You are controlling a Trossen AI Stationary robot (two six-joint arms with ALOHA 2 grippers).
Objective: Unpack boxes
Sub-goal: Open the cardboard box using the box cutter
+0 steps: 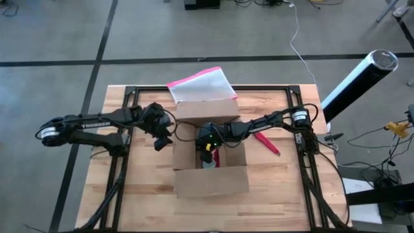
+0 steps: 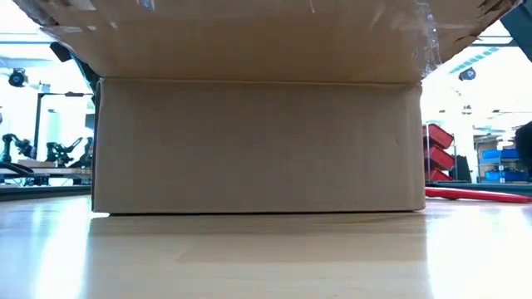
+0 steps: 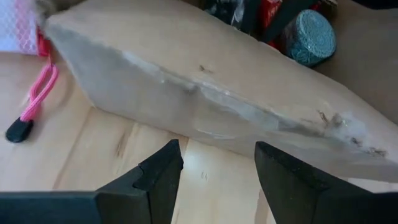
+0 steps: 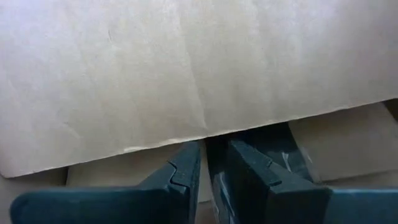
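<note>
Cardboard box [image 1: 210, 152] sat open at the counter [image 1: 278, 194] centre. At its nine o'clock the left end effector [image 1: 162, 137] hung released beside the wall. Inside, the right end effector [image 1: 211, 155] was nearly clenched on something dark; lifting straight up would clear the flaps.

Before me, a big brown corrugated cardboard box [image 2: 258, 145] stands flat on the pale wooden table [image 2: 266, 257], one flap spreading wide above its wall. A thin red object [image 2: 478, 195] lies to its right, red and blue bins [image 2: 465, 158] beyond.
</note>
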